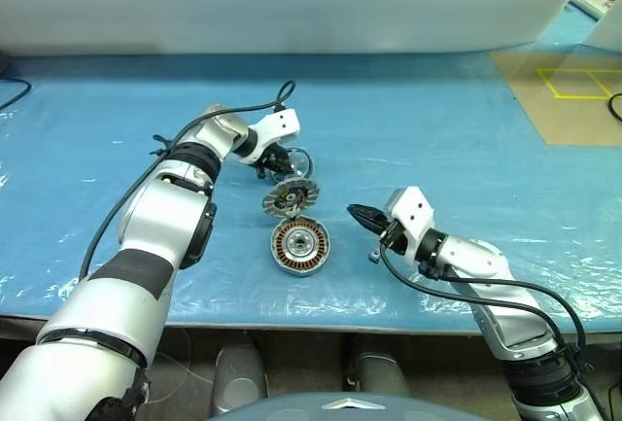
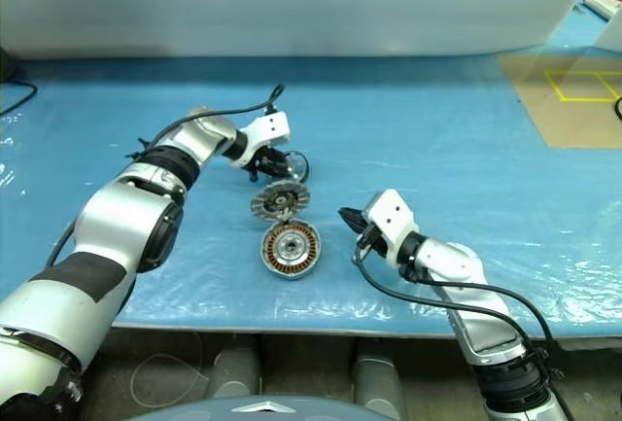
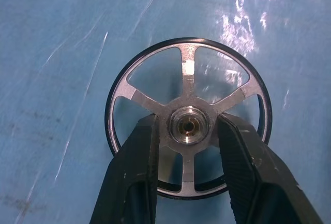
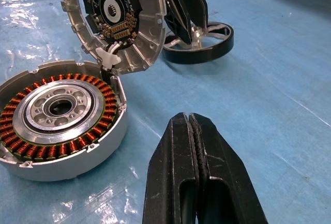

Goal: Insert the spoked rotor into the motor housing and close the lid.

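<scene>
1. Because the rotor must go in first, the left gripper [image 3: 187, 131] has its fingers [image 3: 135, 167] pinching the hub of the spoked rotor [image 3: 187, 84], which lies flat on the blue desk [image 1: 466, 139].
2. Nearer, the motor housing [image 1: 299, 246] rests windings up, its hinged lid [image 1: 291, 195] propped open to leave the cavity free.
3. The right gripper [image 4: 196, 146] waits beside it, fingers pressed together on nothing, probably kept back for the lid.

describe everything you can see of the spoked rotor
The spoked rotor is a thin round wheel: dark outer ring, six silvery metal spokes, and a small central hub with a brassy bore. It lies roughly flat on the blue table cover, beyond the hinged lid and motor housing. The left gripper has its jaws through the gaps between spokes, closed on either side of the hub.
</scene>
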You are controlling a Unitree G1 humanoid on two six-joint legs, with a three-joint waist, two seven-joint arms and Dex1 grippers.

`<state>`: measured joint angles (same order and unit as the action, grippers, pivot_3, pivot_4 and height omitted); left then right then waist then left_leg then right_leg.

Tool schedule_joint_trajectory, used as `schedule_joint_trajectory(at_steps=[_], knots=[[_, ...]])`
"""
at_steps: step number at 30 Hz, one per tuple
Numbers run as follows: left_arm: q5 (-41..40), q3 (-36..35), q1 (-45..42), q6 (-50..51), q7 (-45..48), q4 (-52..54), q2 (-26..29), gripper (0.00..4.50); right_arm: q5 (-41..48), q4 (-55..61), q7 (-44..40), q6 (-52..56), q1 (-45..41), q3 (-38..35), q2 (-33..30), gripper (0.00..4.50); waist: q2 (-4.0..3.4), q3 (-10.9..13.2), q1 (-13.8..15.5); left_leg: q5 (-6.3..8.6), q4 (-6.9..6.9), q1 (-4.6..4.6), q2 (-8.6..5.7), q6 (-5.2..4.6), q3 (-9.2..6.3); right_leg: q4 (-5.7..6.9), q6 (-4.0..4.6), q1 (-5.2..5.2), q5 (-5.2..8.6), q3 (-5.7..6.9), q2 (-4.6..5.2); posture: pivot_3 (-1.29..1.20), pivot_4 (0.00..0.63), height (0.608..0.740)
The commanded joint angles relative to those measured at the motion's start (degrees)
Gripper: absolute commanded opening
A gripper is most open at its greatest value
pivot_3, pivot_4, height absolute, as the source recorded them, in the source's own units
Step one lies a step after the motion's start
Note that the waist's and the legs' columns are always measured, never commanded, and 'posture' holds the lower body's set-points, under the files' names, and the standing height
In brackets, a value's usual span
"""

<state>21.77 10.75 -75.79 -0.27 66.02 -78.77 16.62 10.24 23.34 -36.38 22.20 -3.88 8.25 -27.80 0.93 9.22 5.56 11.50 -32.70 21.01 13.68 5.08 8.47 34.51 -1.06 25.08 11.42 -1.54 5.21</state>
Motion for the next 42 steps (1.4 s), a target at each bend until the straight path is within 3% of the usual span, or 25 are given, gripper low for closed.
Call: schedule_joint_trajectory(at_steps=[1, 17, 25, 35, 42], knots=[[-1.2, -1.1, -3.6, -1.9, 2.5, 0.7, 2.3, 1.33, 0.4, 1.5, -0.6, -1.1, -1.2, 0.0, 0.0, 0.00, 0.02, 0.0, 0.1, 0.00, 0.00, 0.01, 0.00, 0.00, 0.00, -0.01, 0.00, 0.01, 0.00, 0.00, 0.00, 0.00, 0.150, 0.740], [-9.6, -5.6, -11.5, -2.5, 25.6, 2.8, 10.0, 1.33, 2.6, 0.9, -6.5, -2.1, -1.5, -1.6, -3.1, 0.00, 0.09, 0.2, 0.0, 0.00, 0.11, 0.01, 0.00, 0.01, 0.00, -0.03, 0.01, 0.04, 0.00, 0.01, 0.00, 0.00, 0.150, 0.740], [-20.7, -0.6, -11.8, -0.5, 26.5, 6.8, 14.5, 1.33, 4.6, 0.2, -10.5, -3.5, -1.3, -3.1, -5.4, 0.00, 0.08, 0.3, 0.1, 0.01, 0.09, 0.01, 0.02, 0.01, 0.01, 0.01, 0.06, 0.05, 0.04, 0.01, -0.01, 0.00, 0.150, 0.740], [-50.0, 10.1, 0.1, 19.2, 26.5, 38.7, 27.8, 1.33, 5.3, -3.9, -15.2, -7.6, -3.2, -3.3, -7.1, 0.00, -0.05, 0.5, -0.1, 0.03, 0.05, 0.00, 0.08, 0.05, 0.06, 0.21, 0.21, 0.15, 0.12, -0.02, -0.09, 0.00, 0.150, 0.740], [-55.8, 3.2, 11.9, 32.2, 25.7, 60.9, 32.9, 1.33, 4.4, -9.1, -18.1, -12.2, -5.8, -2.8, -7.2, 0.00, -0.08, 0.5, -0.1, 0.02, -0.10, 0.04, 0.10, 0.04, 0.09, 0.27, 0.23, 0.12, 0.13, -0.01, -0.04, 0.00, 0.150, 0.740]])
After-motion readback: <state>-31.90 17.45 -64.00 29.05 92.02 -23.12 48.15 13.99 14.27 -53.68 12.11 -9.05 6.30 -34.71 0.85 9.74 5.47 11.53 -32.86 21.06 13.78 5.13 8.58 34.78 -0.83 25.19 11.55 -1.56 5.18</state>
